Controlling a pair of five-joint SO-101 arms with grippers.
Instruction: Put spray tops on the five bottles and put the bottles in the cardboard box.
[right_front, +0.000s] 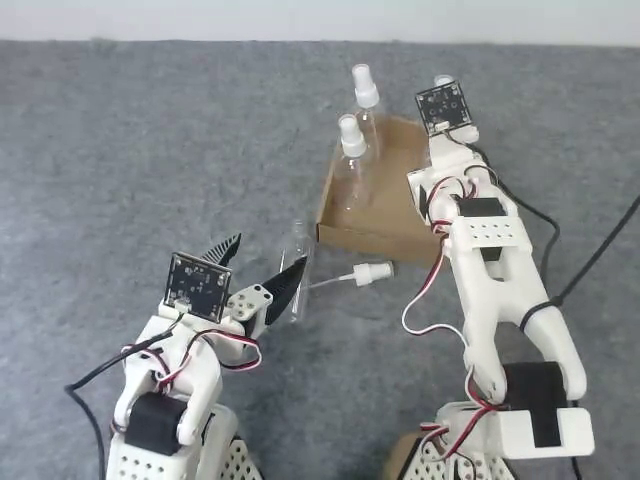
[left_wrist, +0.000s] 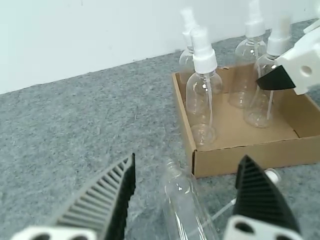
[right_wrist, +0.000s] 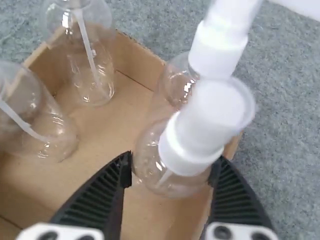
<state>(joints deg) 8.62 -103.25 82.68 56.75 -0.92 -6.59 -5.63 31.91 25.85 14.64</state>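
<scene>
My left end effector (left_wrist: 189, 165) wide, bare bottle (left_wrist: 186, 207) lying between jaws. Descend, pinch mid-body gently; slick, round, may roll.

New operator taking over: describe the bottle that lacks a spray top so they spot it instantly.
Find the cardboard box on the carpet. Outside its near corner, by the left gripper, one clear bottle lies on its side. Unlike the four bottles standing in the box, it has no white top.

You see two capped bottles (right_front: 352, 165) standing at the cardboard box's (right_front: 400, 228) eleven o'clock; a loose spray top (right_front: 372, 272) lies at its six; the left gripper (right_front: 258, 262), fingers spread, sits at the lying uncapped bottle's (right_front: 299, 245) eight o'clock.
</scene>
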